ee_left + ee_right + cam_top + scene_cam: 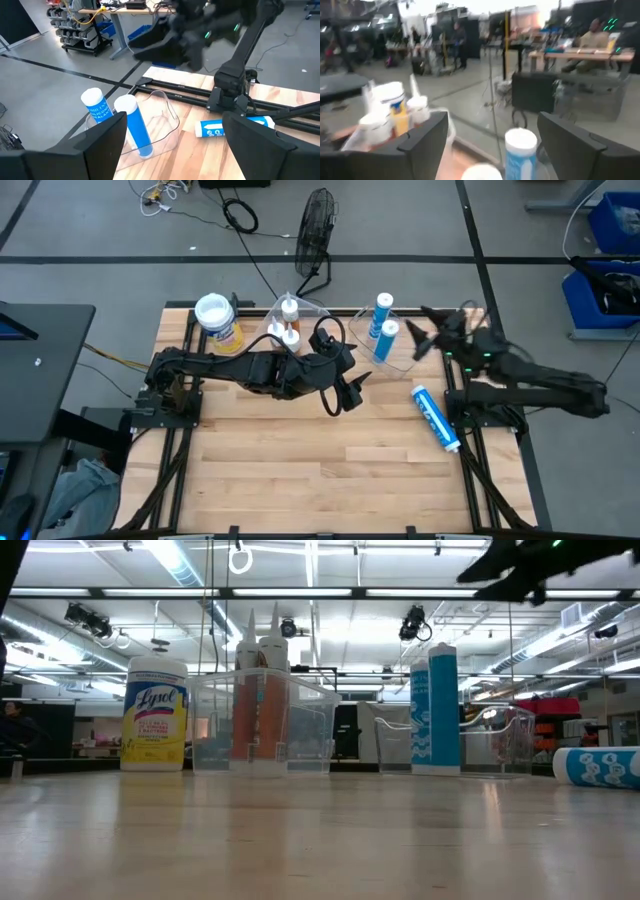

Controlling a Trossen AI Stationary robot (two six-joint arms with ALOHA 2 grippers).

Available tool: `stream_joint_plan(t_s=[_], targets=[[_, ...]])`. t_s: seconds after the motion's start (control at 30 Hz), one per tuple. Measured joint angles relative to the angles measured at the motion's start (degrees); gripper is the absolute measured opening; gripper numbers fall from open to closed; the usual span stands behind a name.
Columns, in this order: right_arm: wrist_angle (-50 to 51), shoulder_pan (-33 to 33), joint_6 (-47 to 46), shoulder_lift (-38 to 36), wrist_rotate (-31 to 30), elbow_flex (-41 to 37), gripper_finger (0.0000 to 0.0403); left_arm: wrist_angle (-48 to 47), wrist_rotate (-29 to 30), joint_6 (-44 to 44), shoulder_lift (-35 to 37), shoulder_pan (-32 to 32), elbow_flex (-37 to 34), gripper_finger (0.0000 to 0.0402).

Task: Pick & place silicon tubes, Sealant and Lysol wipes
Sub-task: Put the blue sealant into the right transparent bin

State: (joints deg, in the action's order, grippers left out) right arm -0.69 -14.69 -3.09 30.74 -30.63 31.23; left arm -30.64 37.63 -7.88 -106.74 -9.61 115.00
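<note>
The Lysol wipes [217,320], a yellow canister with a white lid, stand upright at the table's far left. Three orange tubes [290,320] stand in a clear bin [262,720]. Two blue-white tubes [383,330] stand in a second clear bin [162,117]. A third blue-white tube [435,415] lies on its side near the right edge. My left gripper [343,398] hovers open over the table's middle, with nothing between its fingers. My right gripper [420,332] is open and raised high beside the right bin, also holding nothing.
Bare wood covers the near half of the table [320,480]. A fan [317,235] and cables lie on the floor beyond the far edge. Both arms' bases stand at the table's left and right edges.
</note>
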Motion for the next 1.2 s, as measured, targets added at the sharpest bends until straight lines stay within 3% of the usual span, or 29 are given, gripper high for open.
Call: stream_joint_plan(t_s=[0.1,0.3,0.53,0.63,0.87,1.07,1.2], targets=[[17.71,2.11,-3.7,-3.45,-0.02,6.94,0.0302,0.03,0.0,-0.37,0.0,0.0,0.0,0.033],[50.46,6.83,-20.37,-5.31,4.22,17.44,0.0282,0.01,0.0,-0.42,0.0,0.0,0.0,0.033],[70.61,10.23,-41.17,-5.05,16.21,16.14,0.0279,0.01,0.0,-1.36,-0.01,0.05,0.0,0.033],[72.07,11.06,-46.4,-4.99,18.77,12.31,0.0279,-0.01,0.0,-1.99,0.0,0.07,0.0,0.033],[61.58,12.61,-50.8,-1.37,25.53,3.89,0.0279,-0.01,0.0,-3.48,-0.02,0.07,0.0,0.033],[53.04,15.35,-50.45,5.73,28.57,5.01,0.0279,-0.01,0.0,-3.52,-0.02,0.0,0.0,0.033],[54.55,18.77,-51.61,12.12,28.69,8.36,0.0279,-0.01,0.02,-3.48,-0.02,0.0,0.0,0.033]])
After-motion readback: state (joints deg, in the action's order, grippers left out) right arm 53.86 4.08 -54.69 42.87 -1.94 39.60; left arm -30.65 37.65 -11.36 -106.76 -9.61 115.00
